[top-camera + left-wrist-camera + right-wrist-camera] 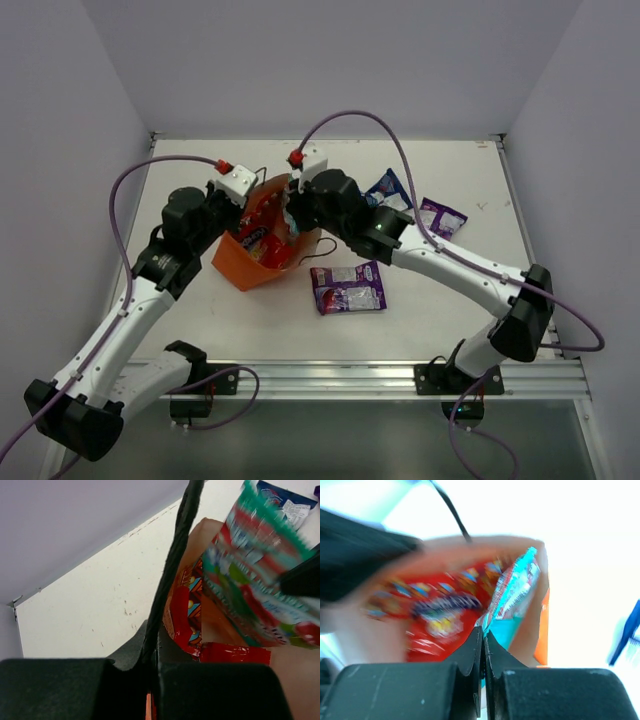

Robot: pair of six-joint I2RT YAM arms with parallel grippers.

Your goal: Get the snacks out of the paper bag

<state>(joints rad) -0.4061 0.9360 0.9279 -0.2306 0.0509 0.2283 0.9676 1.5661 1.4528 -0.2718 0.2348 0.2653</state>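
Top external: paper bag point(240, 268) tilted, long axis near-left to far-right, mouth toward the table point(450, 300) far edge. I read left gripper point(255, 205) clamped on its wall, right gripper point(483, 635) pinching teal-green packet point(250, 575).

White flat bench point(300, 330), lightly marked, edged at the near side by a silver metal rail point(330, 378). Listed as lying directly on it:
- a bright orange paper gift bag point(245, 268), left of centre
- a large purple glossy snack packet point(347, 288), laid flat near the bag's right side
- a blue-and-white snack packet point(388, 186) and a smaller purple snack packet point(441, 217), placed near each other toward the far right
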